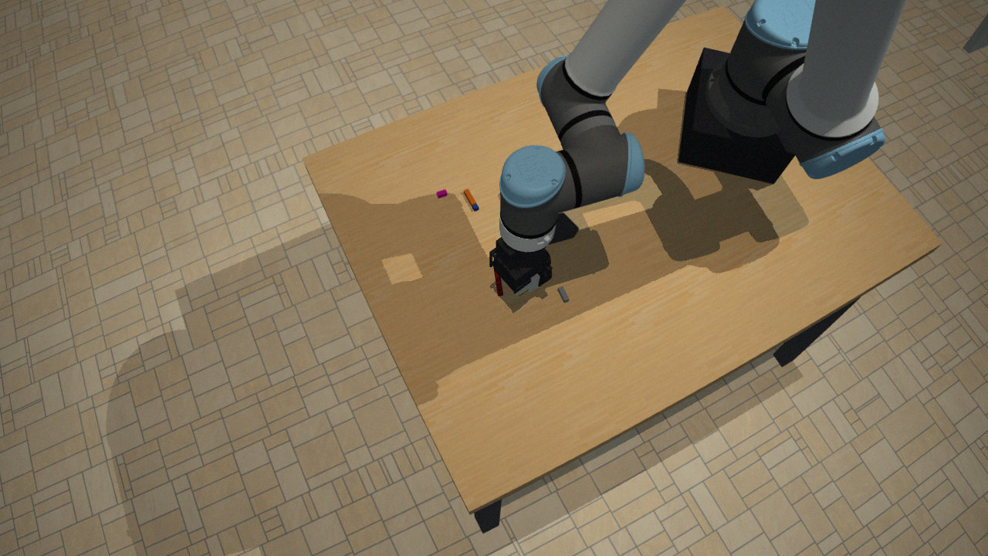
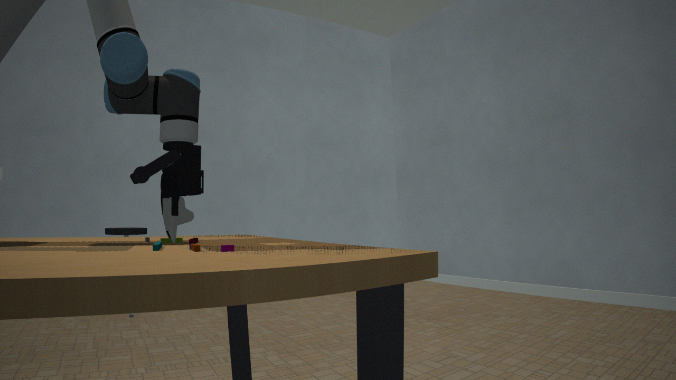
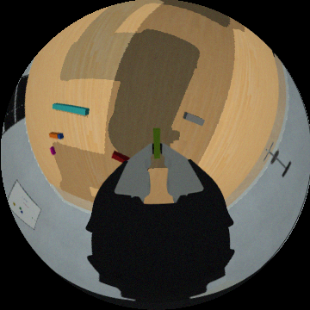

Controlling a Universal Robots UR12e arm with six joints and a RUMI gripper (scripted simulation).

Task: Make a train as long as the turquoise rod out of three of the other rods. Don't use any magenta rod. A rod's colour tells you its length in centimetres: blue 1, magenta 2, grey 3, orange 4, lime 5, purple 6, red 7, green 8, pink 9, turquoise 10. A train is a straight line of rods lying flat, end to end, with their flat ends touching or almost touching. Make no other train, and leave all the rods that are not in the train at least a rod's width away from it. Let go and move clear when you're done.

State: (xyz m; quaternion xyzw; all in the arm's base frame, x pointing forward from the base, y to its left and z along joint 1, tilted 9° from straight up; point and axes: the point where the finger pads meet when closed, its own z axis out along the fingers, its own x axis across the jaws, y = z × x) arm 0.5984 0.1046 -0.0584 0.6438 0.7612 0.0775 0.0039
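Turquoise rod (image 2: 157,246) (image 3: 70,108) flat, orange rod (image 1: 469,196) (image 2: 195,247) (image 3: 53,135) end to end with blue rod (image 1: 475,207) (image 2: 190,246) (image 3: 60,136), lime rod (image 2: 165,240) (image 3: 157,137) gripped

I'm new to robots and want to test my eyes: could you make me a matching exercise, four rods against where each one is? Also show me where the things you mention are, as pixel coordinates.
Rods:
1. lime rod (image 2: 179,240) (image 3: 157,134)
2. turquoise rod (image 2: 157,246) (image 3: 70,108)
3. blue rod (image 1: 475,207) (image 2: 190,246) (image 3: 60,136)
4. grey rod (image 1: 563,295) (image 2: 147,239) (image 3: 195,119)

Places:
A. at one end of the orange rod (image 1: 469,198) (image 2: 196,247) (image 3: 53,135)
B. on the right in the wrist view, apart from the others
C. between the fingertips of the gripper (image 1: 528,284) (image 2: 172,241) (image 3: 158,149)
D. on the left in the wrist view, the longest rod there

Pairs: 1-C, 2-D, 3-A, 4-B
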